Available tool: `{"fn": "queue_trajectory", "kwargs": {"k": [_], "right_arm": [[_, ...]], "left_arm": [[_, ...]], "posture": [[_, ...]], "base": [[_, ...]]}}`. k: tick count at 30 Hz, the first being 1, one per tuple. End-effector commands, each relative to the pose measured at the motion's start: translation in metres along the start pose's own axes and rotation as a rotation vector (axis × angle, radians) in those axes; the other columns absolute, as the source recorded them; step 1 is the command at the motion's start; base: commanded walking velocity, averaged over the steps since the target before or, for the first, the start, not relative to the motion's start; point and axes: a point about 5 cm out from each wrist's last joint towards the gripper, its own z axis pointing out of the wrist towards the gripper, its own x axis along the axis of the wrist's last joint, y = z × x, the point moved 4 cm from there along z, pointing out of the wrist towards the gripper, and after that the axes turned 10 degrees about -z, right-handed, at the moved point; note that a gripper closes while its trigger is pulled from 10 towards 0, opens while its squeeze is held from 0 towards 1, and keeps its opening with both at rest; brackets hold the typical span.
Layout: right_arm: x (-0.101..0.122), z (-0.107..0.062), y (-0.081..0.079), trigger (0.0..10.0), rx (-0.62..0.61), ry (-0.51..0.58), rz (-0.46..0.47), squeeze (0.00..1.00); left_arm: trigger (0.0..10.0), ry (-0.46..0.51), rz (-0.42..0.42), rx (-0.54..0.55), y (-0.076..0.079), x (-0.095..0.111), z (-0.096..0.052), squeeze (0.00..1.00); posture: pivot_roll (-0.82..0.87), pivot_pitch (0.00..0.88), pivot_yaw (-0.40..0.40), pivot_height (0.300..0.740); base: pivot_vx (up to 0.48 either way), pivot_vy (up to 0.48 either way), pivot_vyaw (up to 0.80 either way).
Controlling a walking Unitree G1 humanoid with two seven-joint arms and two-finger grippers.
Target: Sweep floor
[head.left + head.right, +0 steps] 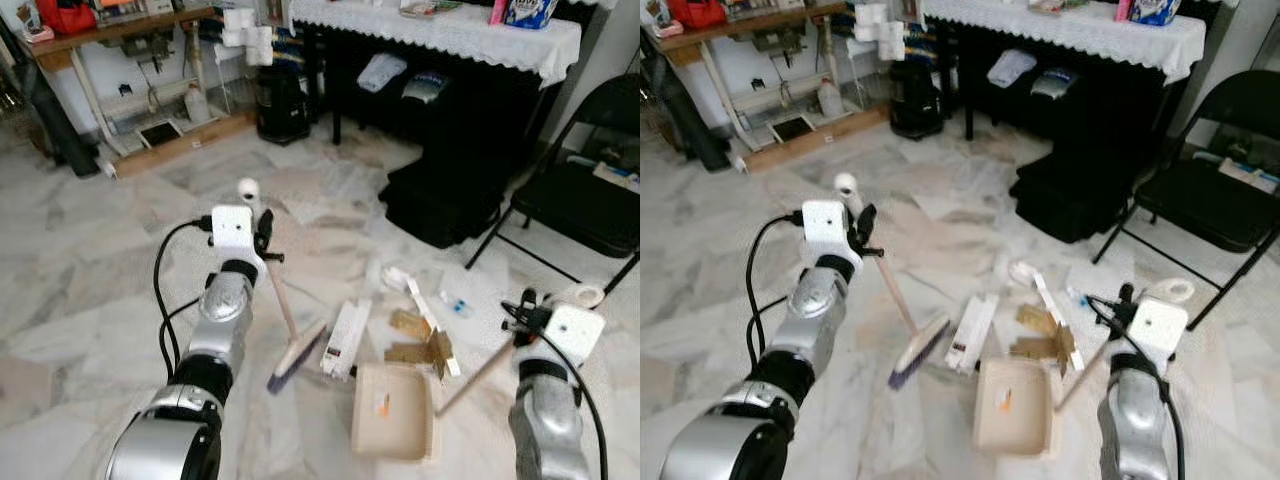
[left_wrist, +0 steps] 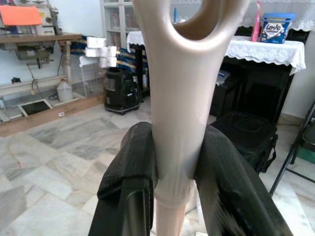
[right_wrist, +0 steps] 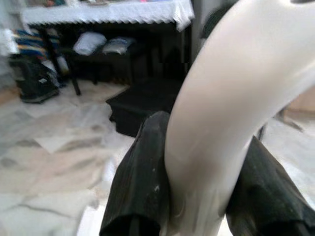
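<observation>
Both our pairs of jaws are closed tight on handles: our left gripper [image 2: 177, 182] pinches the beige broom handle [image 2: 179, 98] just below its hanging loop, and our right gripper [image 3: 197, 196] clamps the pale dustpan handle [image 3: 231, 98].

Nearest us on the marble floor [image 1: 90, 270], the dustpan [image 1: 392, 410] lies open, with a small orange scrap in its tray. Just left of it, the broom head [image 1: 296, 355] rests bristles down, beside a flat white carton [image 1: 346, 338]. A little farther sit torn cardboard pieces [image 1: 415, 338] and white paper scraps [image 1: 395, 277].

Beyond them stand a black bag [image 1: 445, 200], a folding chair [image 1: 590, 190] to the right, and a cloth-covered table [image 1: 440, 30] at the far wall.

We judge the sweeping is midway. Next we likely need to draw the bristles rightward, pushing litter into the pan while holding it steady.
</observation>
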Motion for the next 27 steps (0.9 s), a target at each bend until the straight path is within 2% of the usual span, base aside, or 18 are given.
{"fn": "queue_trajectory", "kwargs": {"k": [1,12,21,27], "right_arm": [[0.004,-0.002,0.003,10.0,-0.027,0.023,0.010,0.00],[-0.023,-0.017,0.026,10.0,-0.138,-0.059,0.006,0.00],[-0.019,-0.022,0.031,10.0,-0.156,-0.029,0.010,0.00],[-0.013,-0.021,0.027,10.0,-0.147,-0.007,0.019,0.00]], "left_arm": [[10.0,0.047,0.001,-0.016,0.004,0.013,0.005,0.00],[10.0,0.023,0.016,-0.047,0.013,0.009,0.005,0.00],[10.0,-0.006,0.042,-0.078,0.019,0.004,0.006,0.00],[10.0,-0.009,0.049,-0.082,0.018,0.005,0.005,0.00]], "posture": [[-0.18,0.000,0.042,0.740],[-0.18,0.000,0.063,0.740],[-0.20,0.011,0.091,0.740],[-0.19,0.005,0.096,0.740]], "base": [[0.000,0.000,0.00],[0.000,0.000,0.00],[0.000,0.000,0.00],[0.000,-0.325,0.00]]}}
